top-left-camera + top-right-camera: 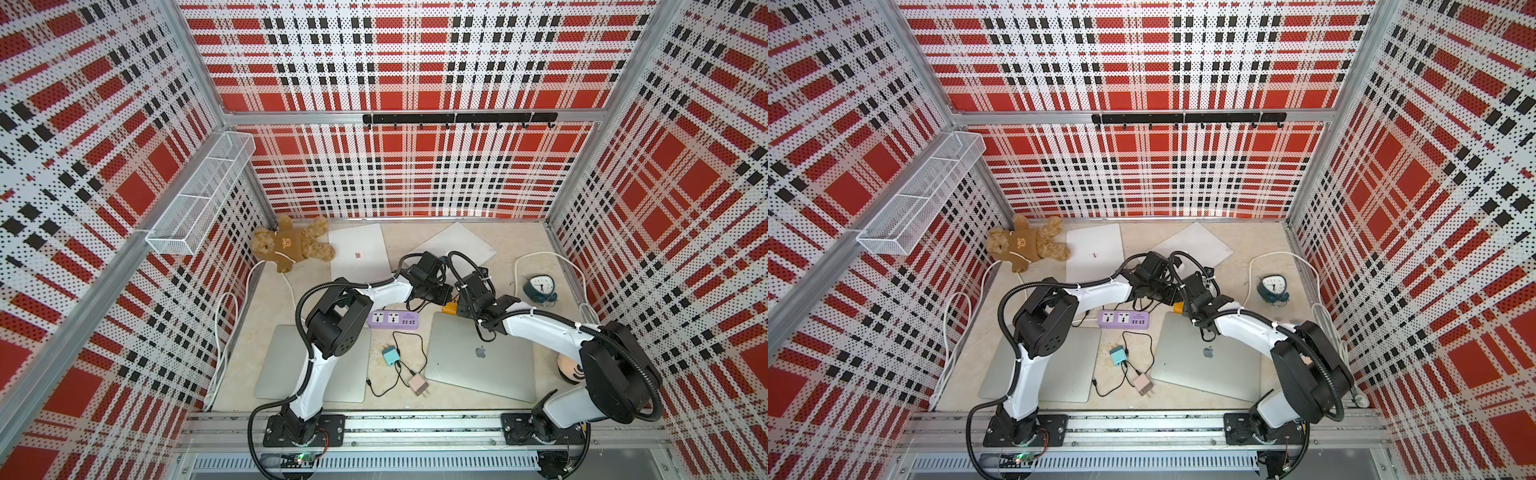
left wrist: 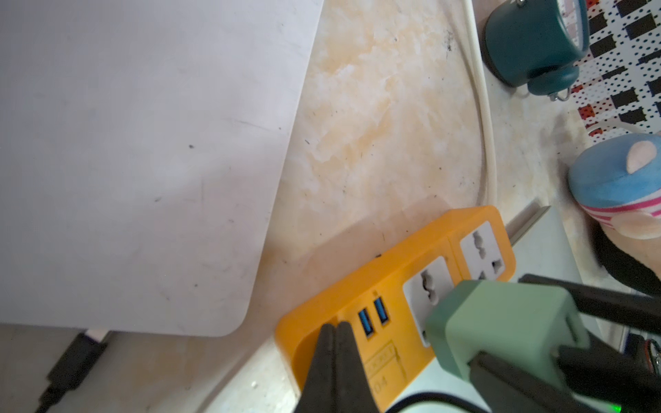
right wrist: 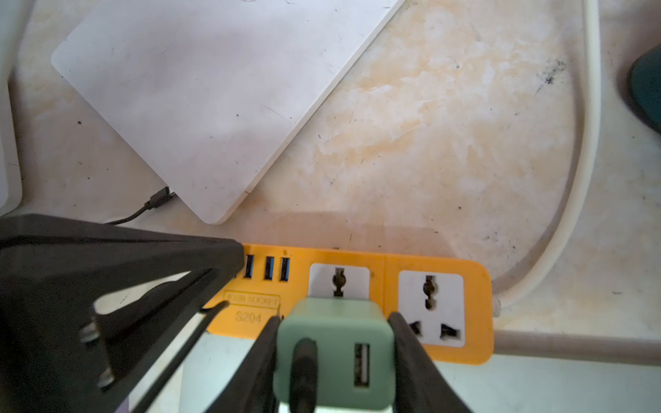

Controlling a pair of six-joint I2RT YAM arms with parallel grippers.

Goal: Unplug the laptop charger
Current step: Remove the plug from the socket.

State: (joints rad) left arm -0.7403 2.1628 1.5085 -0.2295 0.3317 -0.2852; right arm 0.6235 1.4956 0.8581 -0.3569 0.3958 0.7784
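Right gripper (image 3: 334, 321): fingers clamped on both sides of a sage-green cube charger (image 3: 336, 343) with a black cable (image 3: 304, 364) in its back. The charger sits against an orange plastic power strip (image 3: 384, 261), at the socket beside the blue USB ports (image 3: 266, 268). Left gripper (image 2: 334, 330): fingers pressed together, tips on the strip. In both top views the charger is hidden; only an orange corner of the strip (image 1: 449, 308) shows.

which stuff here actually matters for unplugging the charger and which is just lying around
In the job: green charger, plugged into the orange power strip; right gripper, closed on the charger; left gripper, shut, tips on the strip; black cable at the white laptop.
Lying about: teddy bear, purple power strip, teal charger, pink charger, alarm clock, grey laptop.
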